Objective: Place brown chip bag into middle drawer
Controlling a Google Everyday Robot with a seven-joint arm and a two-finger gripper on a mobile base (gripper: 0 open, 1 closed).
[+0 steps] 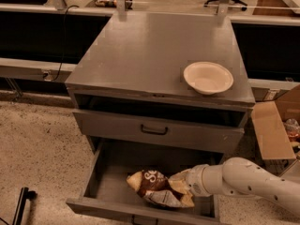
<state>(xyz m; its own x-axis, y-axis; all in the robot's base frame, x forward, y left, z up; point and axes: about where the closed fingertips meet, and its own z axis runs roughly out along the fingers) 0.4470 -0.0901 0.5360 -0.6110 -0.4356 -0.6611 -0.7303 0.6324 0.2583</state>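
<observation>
The brown chip bag (154,187) lies inside the middle drawer (112,178). This drawer is the lowest one and it is pulled out wide. The bag rests on the drawer floor, near the front and a bit to the right. It is crinkly, with a dark brown middle and tan ends.

The white arm (248,179) comes in from the right side, low over the drawer. The gripper (183,182) is at the right end of the bag and seems to touch it. That spot is hard to see, so I cannot tell if the gripper is holding the bag or is open.

Above the open drawer is a shut grey drawer with a black handle (154,131). A round white bowl (208,77) sits on the cabinet top (140,55), near the right front edge. A cardboard box (273,128) stands on the floor to the right of the cabinet.
</observation>
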